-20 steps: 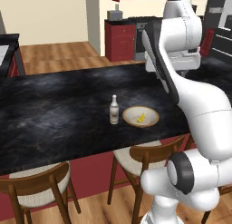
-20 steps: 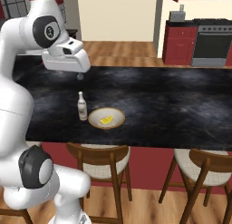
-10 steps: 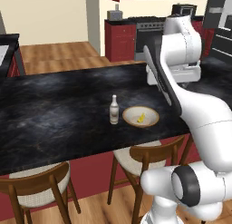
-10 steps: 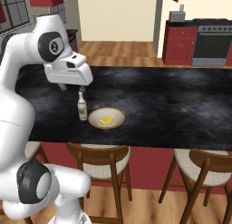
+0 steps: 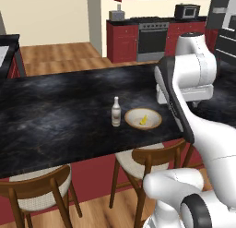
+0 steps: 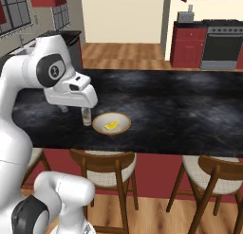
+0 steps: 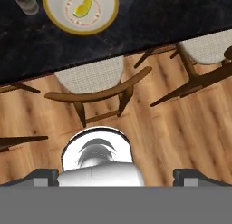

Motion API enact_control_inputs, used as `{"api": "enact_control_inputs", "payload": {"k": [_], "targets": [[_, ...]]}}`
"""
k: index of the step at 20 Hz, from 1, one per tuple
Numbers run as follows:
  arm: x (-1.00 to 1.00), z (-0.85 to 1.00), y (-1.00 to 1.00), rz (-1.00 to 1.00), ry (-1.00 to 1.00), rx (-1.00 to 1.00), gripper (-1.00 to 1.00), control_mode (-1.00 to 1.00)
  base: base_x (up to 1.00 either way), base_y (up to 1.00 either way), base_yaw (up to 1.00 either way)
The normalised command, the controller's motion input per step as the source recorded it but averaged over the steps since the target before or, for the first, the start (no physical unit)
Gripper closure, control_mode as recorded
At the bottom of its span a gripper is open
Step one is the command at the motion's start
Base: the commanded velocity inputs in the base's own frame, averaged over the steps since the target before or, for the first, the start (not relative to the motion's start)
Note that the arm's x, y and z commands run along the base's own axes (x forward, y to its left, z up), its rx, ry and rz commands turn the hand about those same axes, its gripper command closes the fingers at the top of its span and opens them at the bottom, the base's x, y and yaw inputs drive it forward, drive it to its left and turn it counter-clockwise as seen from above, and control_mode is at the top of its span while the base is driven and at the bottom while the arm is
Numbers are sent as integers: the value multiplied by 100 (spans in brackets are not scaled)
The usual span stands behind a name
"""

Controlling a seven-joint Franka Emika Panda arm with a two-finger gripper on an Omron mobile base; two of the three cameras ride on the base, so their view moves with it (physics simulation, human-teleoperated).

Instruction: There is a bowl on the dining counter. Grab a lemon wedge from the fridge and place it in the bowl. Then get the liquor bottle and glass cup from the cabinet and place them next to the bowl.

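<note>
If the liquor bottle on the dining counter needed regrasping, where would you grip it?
Grip the liquor bottle around its round body, coming in level from the side away from the bowl. It stands upright close beside the bowl, so that side looks freest, and the narrow neck gives less to hold.

One table [image 5: 55, 116] is standing in the room, a long black marbled slab. It is carrying one bowl [image 5: 154, 117], one lemon wedge [image 5: 144, 120] lying inside that bowl, and one liquor bottle [image 5: 116, 112] standing just beside the bowl. Two wooden chairs with pale seats are showing in the left base view, one [image 5: 147, 160] below the bowl and one [image 5: 34, 195] further along. The right base view is showing three such chairs. One oven [image 5: 152, 38] is sitting against the far wall, and one microwave [image 5: 186, 11] is resting on the red units beside it.
</note>
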Motion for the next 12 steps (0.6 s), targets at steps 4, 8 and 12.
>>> {"api": "enact_control_inputs", "payload": {"k": [4,8,12], "targets": [[-19,-5,-2,0,0,0,-100,100,-30,-6,0],[0,0,0,0,0,0,-100,100,-73,-55,-7],[0,0,0,0,0,0,-100,100,-34,-96,-11]]}}
